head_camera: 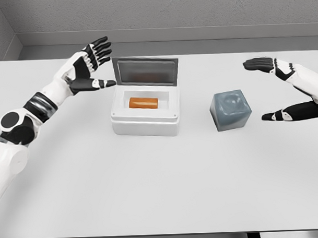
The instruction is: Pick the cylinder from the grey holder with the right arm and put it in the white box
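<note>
Cylinder lies inside the white box, its grey holder empty. Right hand hangs apart, holding nothing, beside the holder; a careless sweep could knock it across the worktop.

Bare table lies between the white box and the grey holder, while the box's raised lid blocks its far side.

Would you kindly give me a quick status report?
Both hands open, left hand, right hand. Orange cylinder lying inside white box, lid up. Grey holder empty. Nothing obstructing.
</note>
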Motion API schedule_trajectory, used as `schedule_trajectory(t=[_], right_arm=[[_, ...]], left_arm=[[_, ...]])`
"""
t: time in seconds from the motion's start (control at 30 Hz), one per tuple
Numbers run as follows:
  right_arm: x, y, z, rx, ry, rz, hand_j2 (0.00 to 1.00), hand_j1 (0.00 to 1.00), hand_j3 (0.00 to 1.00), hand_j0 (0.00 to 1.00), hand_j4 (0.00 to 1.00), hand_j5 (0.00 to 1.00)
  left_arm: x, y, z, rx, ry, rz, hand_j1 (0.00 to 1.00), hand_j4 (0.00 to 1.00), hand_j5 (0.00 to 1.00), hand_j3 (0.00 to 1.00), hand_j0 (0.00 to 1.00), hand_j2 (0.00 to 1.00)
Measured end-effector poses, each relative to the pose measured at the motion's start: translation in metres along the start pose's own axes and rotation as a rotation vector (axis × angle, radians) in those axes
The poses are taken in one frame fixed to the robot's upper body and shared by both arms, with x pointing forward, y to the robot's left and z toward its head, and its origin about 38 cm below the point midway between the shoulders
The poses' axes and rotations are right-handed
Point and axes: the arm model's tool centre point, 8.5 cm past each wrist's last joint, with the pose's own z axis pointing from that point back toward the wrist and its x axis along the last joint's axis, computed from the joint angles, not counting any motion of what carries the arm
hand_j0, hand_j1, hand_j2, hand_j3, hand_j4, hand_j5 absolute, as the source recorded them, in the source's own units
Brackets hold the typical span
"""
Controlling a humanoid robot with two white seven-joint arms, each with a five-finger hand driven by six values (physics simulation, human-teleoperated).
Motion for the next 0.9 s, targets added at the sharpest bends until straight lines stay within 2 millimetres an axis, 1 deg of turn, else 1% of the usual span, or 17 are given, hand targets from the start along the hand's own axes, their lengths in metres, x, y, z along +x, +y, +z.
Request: schedule_trajectory(t=[0.13, 0.23, 0.43, 0.53, 0.6, 0.8, 0.9], right_arm=[[-0.002, 0.009, -0.006, -0.041, -0.014, -0.012, 1.00, 1.00, 1.00, 1.00, 1.00, 1.00], [-0.002, 0.012, -0.007, -0.052, -0.016, -0.016, 1.00, 1.00, 1.00, 1.00, 1.00, 1.00], [-0.003, 0.013, -0.008, -0.055, -0.016, -0.019, 1.00, 1.00, 1.00, 1.00, 1.00, 1.00], [-0.003, 0.014, -0.008, -0.056, -0.017, -0.019, 1.00, 1.00, 1.00, 1.00, 1.00, 1.00], [-0.003, 0.014, -0.008, -0.055, -0.018, -0.019, 1.00, 1.00, 1.00, 1.00, 1.00, 1.00], [-0.003, 0.015, -0.009, -0.053, -0.019, -0.022, 1.00, 1.00, 1.00, 1.00, 1.00, 1.00], [-0.003, 0.015, -0.009, -0.053, -0.020, -0.021, 1.00, 1.00, 1.00, 1.00, 1.00, 1.00]], left_arm=[[-0.002, -0.009, -0.004, -0.018, -0.004, 0.005, 1.00, 1.00, 1.00, 1.00, 1.00, 1.00], [-0.008, -0.018, -0.001, -0.036, 0.002, 0.012, 1.00, 1.00, 1.00, 1.00, 1.00, 1.00], [-0.004, -0.035, 0.006, -0.075, -0.017, -0.008, 1.00, 1.00, 1.00, 1.00, 1.00, 1.00], [0.003, -0.036, 0.006, -0.080, -0.034, -0.018, 1.00, 1.00, 1.00, 1.00, 1.00, 1.00], [0.001, -0.028, 0.013, -0.060, -0.029, -0.020, 1.00, 1.00, 1.00, 1.00, 1.00, 1.00], [0.007, 0.016, 0.031, 0.061, -0.034, -0.022, 1.00, 1.00, 1.00, 1.00, 1.00, 1.00], [0.001, 0.029, 0.047, 0.103, -0.026, -0.028, 1.00, 1.00, 1.00, 1.00, 1.00, 1.00]])
